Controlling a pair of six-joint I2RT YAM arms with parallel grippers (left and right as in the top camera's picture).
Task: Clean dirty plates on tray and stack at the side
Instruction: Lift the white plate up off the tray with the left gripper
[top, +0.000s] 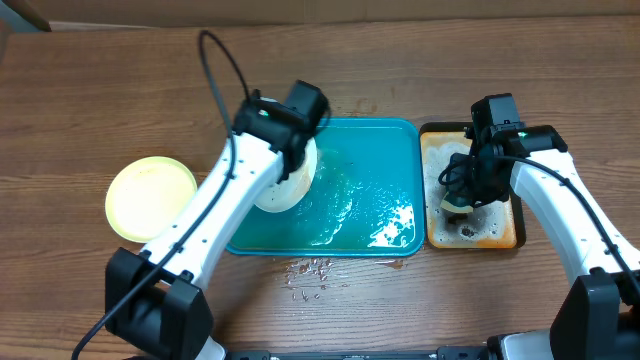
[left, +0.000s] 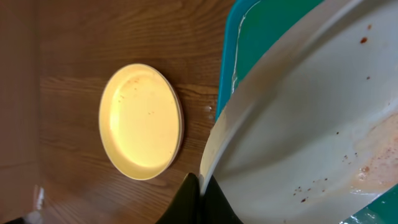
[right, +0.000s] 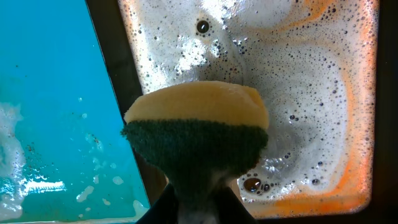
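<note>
My left gripper (left: 200, 198) is shut on the rim of a white plate (top: 288, 183) and holds it tilted over the left end of the teal tray (top: 385, 170). In the left wrist view the white plate (left: 311, 124) shows brown specks and a smear near its middle. A pale yellow plate (top: 150, 198) lies flat on the table left of the tray, also visible as the yellow plate (left: 140, 121) in the left wrist view. My right gripper (right: 196, 205) is shut on a yellow-and-green sponge (right: 196, 130) above the foamy orange tray (right: 348, 168).
The small black-rimmed orange tray (top: 500, 232) sits right of the teal tray, full of suds. Foam and water streaks lie on the teal tray floor (right: 50, 93). Water drops (top: 310, 270) spot the table in front of the tray. Cardboard lines the far edge.
</note>
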